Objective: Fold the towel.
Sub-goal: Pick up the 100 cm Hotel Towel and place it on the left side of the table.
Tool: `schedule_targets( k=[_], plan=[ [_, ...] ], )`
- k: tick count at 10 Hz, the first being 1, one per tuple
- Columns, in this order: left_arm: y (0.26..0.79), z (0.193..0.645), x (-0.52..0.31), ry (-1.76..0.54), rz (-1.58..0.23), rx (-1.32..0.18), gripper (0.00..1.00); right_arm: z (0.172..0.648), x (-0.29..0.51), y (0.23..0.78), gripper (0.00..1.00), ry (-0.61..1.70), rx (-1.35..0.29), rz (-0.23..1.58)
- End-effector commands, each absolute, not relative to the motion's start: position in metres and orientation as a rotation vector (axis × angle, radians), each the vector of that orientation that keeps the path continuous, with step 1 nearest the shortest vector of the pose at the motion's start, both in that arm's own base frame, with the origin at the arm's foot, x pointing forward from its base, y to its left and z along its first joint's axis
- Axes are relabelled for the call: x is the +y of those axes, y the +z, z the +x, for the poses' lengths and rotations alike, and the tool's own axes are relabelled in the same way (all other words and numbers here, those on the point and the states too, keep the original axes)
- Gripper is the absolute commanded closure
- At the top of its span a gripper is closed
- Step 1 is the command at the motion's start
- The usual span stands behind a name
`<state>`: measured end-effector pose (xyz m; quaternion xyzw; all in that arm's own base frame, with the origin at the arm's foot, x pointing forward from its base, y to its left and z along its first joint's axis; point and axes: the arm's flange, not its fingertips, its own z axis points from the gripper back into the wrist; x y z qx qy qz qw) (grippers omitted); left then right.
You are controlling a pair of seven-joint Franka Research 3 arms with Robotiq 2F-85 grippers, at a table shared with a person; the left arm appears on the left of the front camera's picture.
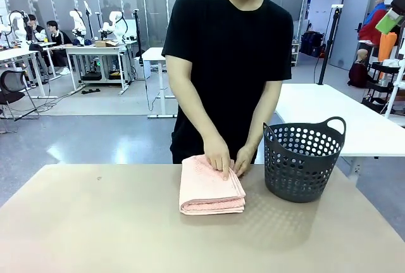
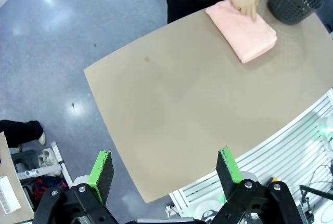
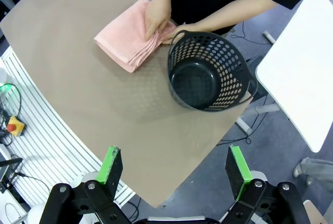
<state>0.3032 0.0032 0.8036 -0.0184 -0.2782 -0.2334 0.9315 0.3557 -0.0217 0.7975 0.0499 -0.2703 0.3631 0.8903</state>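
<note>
The left gripper (image 2: pixel 165 174) is open wide and holds nothing; its two green pads (image 2: pixel 100 168) stand far apart at the bottom of the left wrist view, high above the table (image 2: pixel 197 104). From there, the towel (image 2: pixel 242 30) lies far off at about 1 o'clock, near the far edge of the table. The right gripper (image 3: pixel 175 171) is open wide too and holds nothing, and its green pads (image 3: pixel 111 165) also hang high over the table edge. From this gripper, the basket (image 3: pixel 208 70) sits at 12 o'clock, and the towel is farther away at about 11 o'clock. The towel is pale pink and folded into a thick, neat stack that lies flat on the brown table. In the front view, the basket stands just beside the towel at its 3 o'clock, close but not touching. The basket is dark grey with round holes and two handles, it stands upright, and nothing is inside it. A person (image 1: pixel 231 45) in a black shirt stands at the far side of the table. Both of the person's hands (image 1: pixel 218 157) press down on the far end of the towel, so they cover that part. Nothing lies on the bare table between the grippers and the towel. Behind the person are white tables (image 1: pixel 95 50) and a grey floor (image 1: pixel 95 140).
</note>
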Motion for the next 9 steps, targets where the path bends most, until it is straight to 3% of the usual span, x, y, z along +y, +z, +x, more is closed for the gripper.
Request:
schedule_targets(
  k=[1, 9],
  plan=[
    [0.8036, 0.3031, 0.0032, -0.478, -0.038, -0.570, 0.00, 0.3573, -0.0211, 0.7994, 0.00, 0.740, -0.566, 0.112],
    [0.8036, 0.3031, 0.0032, -0.478, -0.038, -0.570, 0.00, 0.3573, -0.0211, 0.7994, 0.00, 0.740, -0.566, 0.112]
  ],
)
